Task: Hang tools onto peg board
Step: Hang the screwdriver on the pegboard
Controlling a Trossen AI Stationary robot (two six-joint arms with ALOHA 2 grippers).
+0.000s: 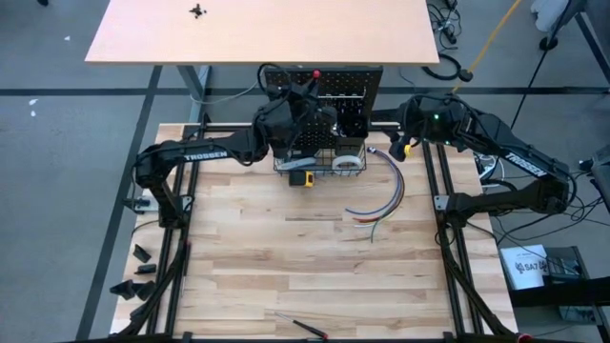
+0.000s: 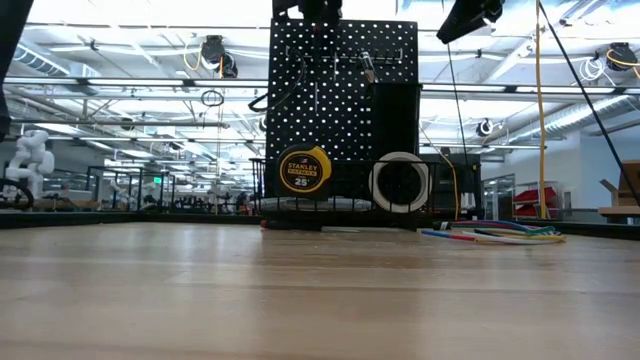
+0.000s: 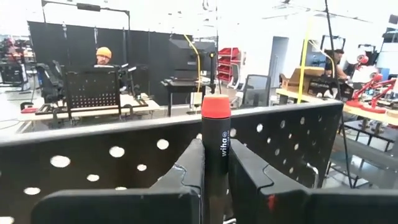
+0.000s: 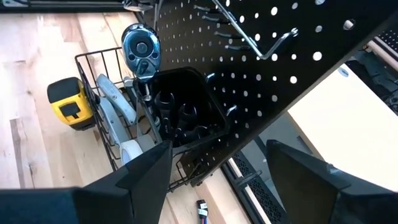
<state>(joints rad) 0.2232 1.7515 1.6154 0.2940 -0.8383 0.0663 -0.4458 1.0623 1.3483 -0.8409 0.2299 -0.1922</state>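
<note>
My two arms are matte black, jointed tubes; my left arm (image 1: 205, 152) bears white "TROSSEN" lettering, my right arm (image 1: 515, 162) a green indicator light, and my fingers (image 4: 146, 174) are dark, angular blocks.

screwdriver (image 3: 216, 149): tip hidden below jaws | peg board (image 2: 345, 90): top cut off, apparently

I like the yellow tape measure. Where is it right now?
In the high view, the yellow tape measure sits at the foot of the black perforated peg board, at the black wire basket's left end, beside the white tape roll.
</note>
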